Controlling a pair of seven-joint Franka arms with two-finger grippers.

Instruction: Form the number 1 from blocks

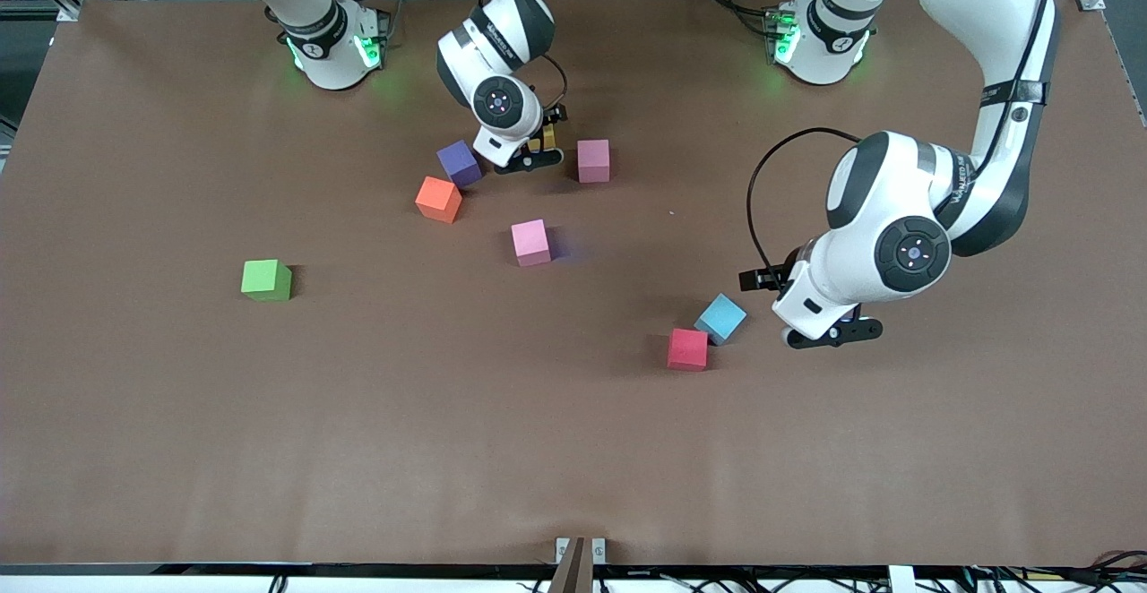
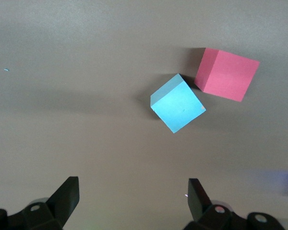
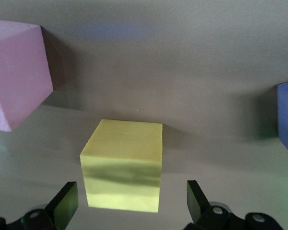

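The yellow block [image 3: 122, 165] rests on the table below the spread fingers of my right gripper [image 3: 132, 191], which is open and low above it without touching. From the front, only a sliver of the yellow block [image 1: 547, 138] shows under the right gripper [image 1: 536, 154]. One pink block [image 1: 593, 160] sits beside it toward the left arm's end; the other pink block [image 1: 530, 242] lies nearer the front camera. The light blue block [image 1: 720, 317] touches the red block [image 1: 687, 348] at a corner. My left gripper [image 1: 829, 335] hovers open and empty beside the light blue block [image 2: 177, 103] and red block [image 2: 226, 74].
A purple cube [image 1: 459, 163] and an orange cube [image 1: 438, 199] lie close to the right gripper, toward the right arm's end. A green cube [image 1: 266, 279] stands alone farther that way. The brown table [image 1: 448, 450] is bare toward the front camera.
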